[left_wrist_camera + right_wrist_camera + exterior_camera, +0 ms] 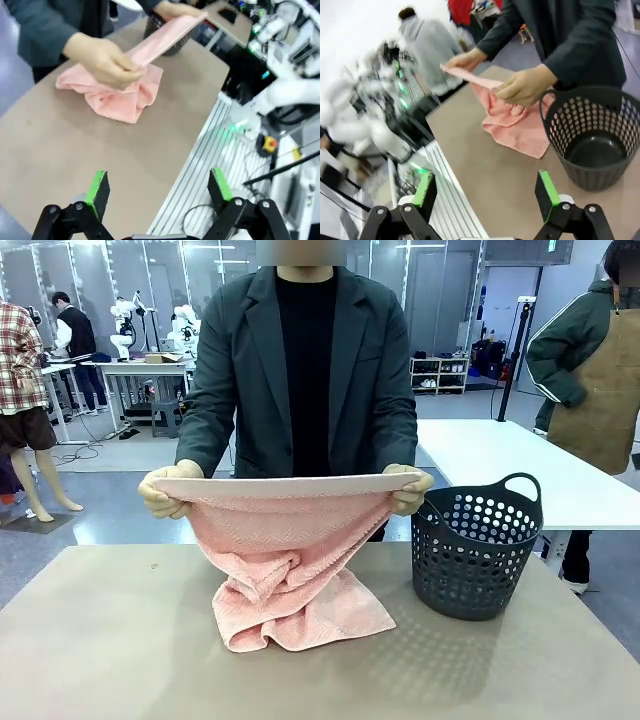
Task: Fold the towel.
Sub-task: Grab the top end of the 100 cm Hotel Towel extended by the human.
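The towel [290,560] is held up by its top edge above the worktop [110,640]. That edge is stretched taut and level between the person's hand at picture left [165,495] and the person's hand at picture right [408,490]. The lower part sags and lies bunched and creased on the worktop, just beside the dark basket [475,565] and, as far as can be judged, not touching it. The left robot hand [159,182] is seen released, its green pads spread wide with nothing between them, over the near edge of the worktop and well apart from the towel. The right robot hand [486,182] is likewise spread and empty, with the basket ahead of it. The step in hand is judged to be the spreading of the cloth before the first fold. For this to be done well, the heap at the bottom should be shaken or drawn out flat first, so that no crease is folded in. The top edge should then be laid down level, corner squarely to corner, and the paler smooth band along the held edge can be used as a straight guide. The terry is likely to drape limply and cling to itself, so slack is best taken out before the fold is pressed. Room should be left beside the basket, lest the cloth be caught on its rim.
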You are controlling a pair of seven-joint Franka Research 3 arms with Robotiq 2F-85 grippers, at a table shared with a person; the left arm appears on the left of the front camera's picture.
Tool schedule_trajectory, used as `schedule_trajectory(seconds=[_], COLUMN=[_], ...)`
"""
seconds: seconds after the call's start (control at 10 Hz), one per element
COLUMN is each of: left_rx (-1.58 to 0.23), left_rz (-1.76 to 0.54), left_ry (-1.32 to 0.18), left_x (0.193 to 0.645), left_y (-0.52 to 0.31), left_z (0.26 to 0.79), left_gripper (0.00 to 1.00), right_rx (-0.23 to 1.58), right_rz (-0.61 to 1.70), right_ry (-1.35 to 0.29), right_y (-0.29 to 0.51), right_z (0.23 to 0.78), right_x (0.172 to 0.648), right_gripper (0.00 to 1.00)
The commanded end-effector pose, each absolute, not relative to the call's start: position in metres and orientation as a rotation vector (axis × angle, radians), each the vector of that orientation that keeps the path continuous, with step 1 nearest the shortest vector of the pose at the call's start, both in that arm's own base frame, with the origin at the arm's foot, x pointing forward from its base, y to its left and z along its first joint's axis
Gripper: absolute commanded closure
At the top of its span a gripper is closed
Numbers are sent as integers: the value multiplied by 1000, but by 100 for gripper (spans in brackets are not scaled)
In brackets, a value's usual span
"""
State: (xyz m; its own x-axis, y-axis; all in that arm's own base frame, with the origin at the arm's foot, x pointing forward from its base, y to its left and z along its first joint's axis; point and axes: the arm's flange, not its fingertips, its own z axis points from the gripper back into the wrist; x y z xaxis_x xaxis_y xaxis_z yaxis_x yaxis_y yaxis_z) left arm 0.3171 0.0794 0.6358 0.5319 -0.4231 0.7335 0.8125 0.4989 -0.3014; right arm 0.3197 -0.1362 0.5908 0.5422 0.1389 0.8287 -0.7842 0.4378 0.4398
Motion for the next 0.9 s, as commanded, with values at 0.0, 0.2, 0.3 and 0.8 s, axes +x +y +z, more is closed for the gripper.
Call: schedule_trajectory(seconds=[0.0, 0.2, 0.3, 0.8], left_rx=[-563, -426, -374, -171], left_rz=[-954, -1083, -1140, -1272], left_ry=[-641, -628, -656, -624], left_x=[319, 326, 328, 328], left_y=[55, 15, -2, -60], left_z=[644, 655, 658, 673], left_gripper=[0, 0, 0, 0], right_rx=[796, 640, 574, 250], right_rz=[844, 991, 1046, 1204], right_ry=[-854, -868, -872, -799], right_y=[-101, -62, -42, 37], right_z=[603, 626, 635, 667], right_x=[317, 324, 324, 328], right_gripper=[0, 0, 0, 0])
